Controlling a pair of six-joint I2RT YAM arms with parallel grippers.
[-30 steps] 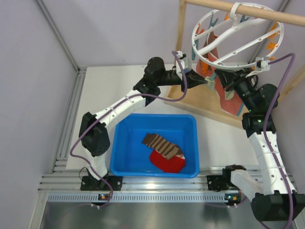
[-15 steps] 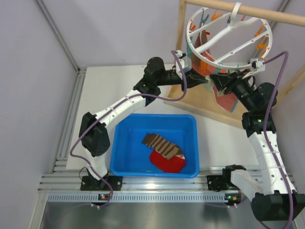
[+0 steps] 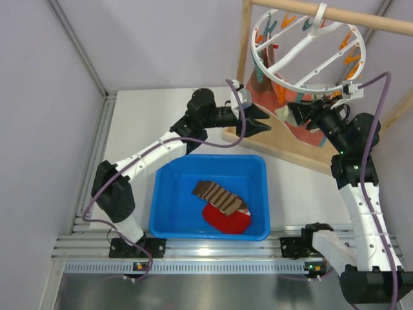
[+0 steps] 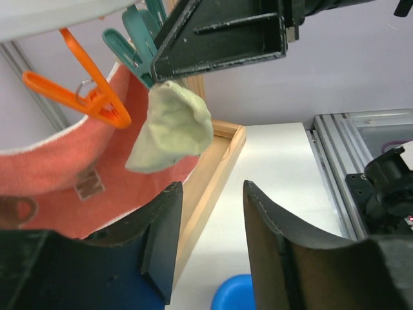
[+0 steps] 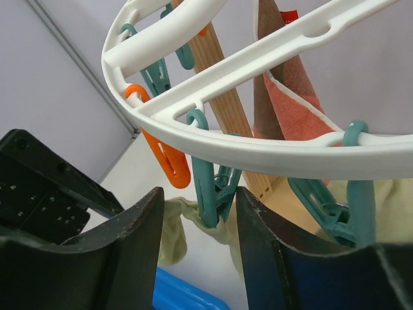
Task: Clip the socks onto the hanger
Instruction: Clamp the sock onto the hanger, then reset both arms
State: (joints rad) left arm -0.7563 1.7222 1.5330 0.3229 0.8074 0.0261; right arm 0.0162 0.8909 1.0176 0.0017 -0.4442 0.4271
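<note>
Blue plastic bin point(image 3: 153, 206) stands at the middle of the counter's point(image 3: 142, 123) near edge. It holds a brown striped sock point(image 3: 219, 195) and a red sock point(image 3: 227, 221).

Beyond the bin, both arms reach toward the far right corner.

The left gripper point(image 4: 210, 194) has its fingers spread with nothing between them. It points up at a cream sock point(image 4: 171, 129) hanging bunched just in front of a salmon cloth point(image 4: 77, 161). Judgement: it stands off so as not to disturb the sock.

The right gripper point(image 5: 197, 206) also has its fingers spread, one on either side of a teal peg point(image 5: 210, 187) on the hanger point(image 5: 258, 145). No contact is visible. Cream fabric dangles from that peg's lower end, so the sock appears clipped.

More cream fabric shows behind a peg further right. Whether it is the second sock cannot be told.

The hanger hangs tilted by its hook point(image 3: 318, 11) from a wooden rod point(image 3: 368, 21) over the far right corner. Judgement: this keeps the pegs dangling within reach of both arms. One sock looks secured, and the second needs confirming.
</note>
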